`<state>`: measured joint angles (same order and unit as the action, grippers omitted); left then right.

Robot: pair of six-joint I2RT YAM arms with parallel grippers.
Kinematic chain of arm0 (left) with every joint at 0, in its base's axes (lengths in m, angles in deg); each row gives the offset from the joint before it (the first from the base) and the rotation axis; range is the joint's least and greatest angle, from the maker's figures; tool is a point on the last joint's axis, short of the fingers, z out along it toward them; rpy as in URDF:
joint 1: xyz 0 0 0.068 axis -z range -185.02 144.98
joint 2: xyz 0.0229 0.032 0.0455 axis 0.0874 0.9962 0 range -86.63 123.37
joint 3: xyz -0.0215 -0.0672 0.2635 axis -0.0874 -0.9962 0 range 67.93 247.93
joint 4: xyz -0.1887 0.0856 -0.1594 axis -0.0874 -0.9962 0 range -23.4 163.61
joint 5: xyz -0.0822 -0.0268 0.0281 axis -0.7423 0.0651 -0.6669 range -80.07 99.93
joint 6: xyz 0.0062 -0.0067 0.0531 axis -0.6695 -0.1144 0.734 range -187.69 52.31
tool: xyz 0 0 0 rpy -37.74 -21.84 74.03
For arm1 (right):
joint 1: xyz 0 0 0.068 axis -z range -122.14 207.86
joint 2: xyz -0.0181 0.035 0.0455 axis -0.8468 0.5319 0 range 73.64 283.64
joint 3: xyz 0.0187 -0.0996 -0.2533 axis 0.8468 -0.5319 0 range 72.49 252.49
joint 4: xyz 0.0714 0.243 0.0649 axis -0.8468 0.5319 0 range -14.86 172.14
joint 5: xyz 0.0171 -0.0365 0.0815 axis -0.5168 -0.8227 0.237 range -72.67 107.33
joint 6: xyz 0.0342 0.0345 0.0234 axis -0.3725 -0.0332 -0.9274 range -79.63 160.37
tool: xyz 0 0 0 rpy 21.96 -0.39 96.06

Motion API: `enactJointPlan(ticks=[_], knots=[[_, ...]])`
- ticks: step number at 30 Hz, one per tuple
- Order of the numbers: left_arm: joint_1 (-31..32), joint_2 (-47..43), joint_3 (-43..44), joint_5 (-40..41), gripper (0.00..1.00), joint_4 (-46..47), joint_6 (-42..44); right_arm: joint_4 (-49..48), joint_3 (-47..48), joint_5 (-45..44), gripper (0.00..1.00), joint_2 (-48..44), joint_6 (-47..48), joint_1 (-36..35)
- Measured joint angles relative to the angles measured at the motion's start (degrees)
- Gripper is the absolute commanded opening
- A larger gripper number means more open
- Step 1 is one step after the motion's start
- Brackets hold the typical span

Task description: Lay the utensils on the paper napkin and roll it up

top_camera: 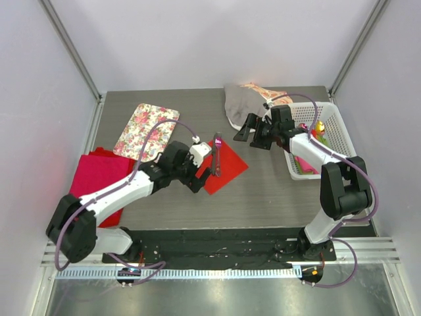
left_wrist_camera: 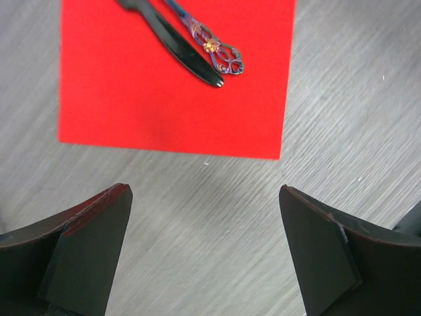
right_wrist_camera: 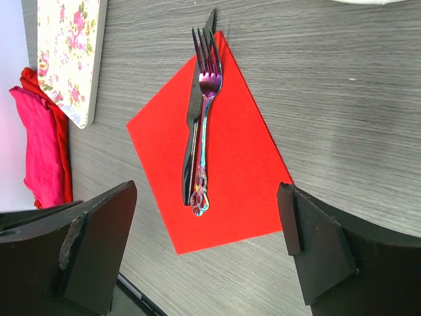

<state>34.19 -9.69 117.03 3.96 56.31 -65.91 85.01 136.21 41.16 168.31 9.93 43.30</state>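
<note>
The bright red paper napkin [top_camera: 227, 168] lies flat on the grey table, seen as a diamond. A fork [top_camera: 218, 153] and a dark knife lie side by side on it. In the right wrist view the fork [right_wrist_camera: 207, 99] lies partly over the knife [right_wrist_camera: 191, 131] on the napkin [right_wrist_camera: 230, 171]. In the left wrist view the napkin [left_wrist_camera: 131, 92] and the ornate fork handle [left_wrist_camera: 220, 56] lie ahead. My left gripper [top_camera: 205, 176] [left_wrist_camera: 204, 224] is open and empty at the napkin's near left edge. My right gripper [top_camera: 251, 137] [right_wrist_camera: 205, 197] is open and empty, above the table right of the napkin.
A floral board [top_camera: 146, 128] lies at the back left, with a magenta-red cloth stack [top_camera: 99, 181] beside it. A grey cloth bag [top_camera: 243, 102] lies at the back. A white basket [top_camera: 319, 138] with items stands at the right.
</note>
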Motion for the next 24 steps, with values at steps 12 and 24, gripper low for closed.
enactJointPlan(ticks=[12, 24], knots=[[2.3, -1.9, -2.6, -4.9, 0.81, 4.8, 14.9, 0.0, 0.0, 0.8, 0.97, 2.1, 0.3, -0.9], [5.3, 4.3, -7.8, -6.6, 0.59, 13.3, 27.3, -0.1, 0.0, 1.0, 0.97, 4.3, 0.4, -1.1]])
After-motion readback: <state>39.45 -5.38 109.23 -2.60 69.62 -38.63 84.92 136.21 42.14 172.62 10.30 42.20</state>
